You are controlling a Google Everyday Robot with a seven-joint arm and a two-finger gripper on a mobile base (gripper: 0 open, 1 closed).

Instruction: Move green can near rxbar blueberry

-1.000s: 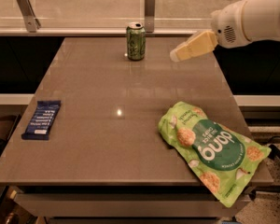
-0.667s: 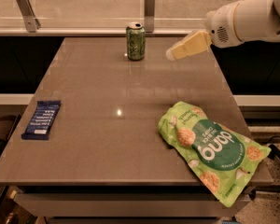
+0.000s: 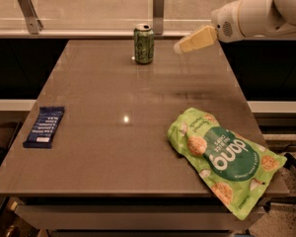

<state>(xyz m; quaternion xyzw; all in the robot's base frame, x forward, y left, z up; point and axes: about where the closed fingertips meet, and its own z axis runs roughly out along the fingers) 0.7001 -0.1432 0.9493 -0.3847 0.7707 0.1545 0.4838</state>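
Note:
The green can (image 3: 144, 44) stands upright near the far edge of the brown table (image 3: 113, 93), at its middle. The rxbar blueberry (image 3: 45, 127) lies flat at the table's left edge, dark blue with white lettering. My gripper (image 3: 182, 46) reaches in from the upper right on a white arm, above the table's far right part. Its pale tip is to the right of the can, about a can's width away, and not touching it.
A large lime-green chip bag (image 3: 222, 157) lies on the near right of the table, its corner hanging over the front edge. A railing with metal posts (image 3: 158, 4) runs behind the table. Dark gaps flank the table left and right.
My gripper has moved left and slightly down toward the can. The can, bar and bag have not moved.

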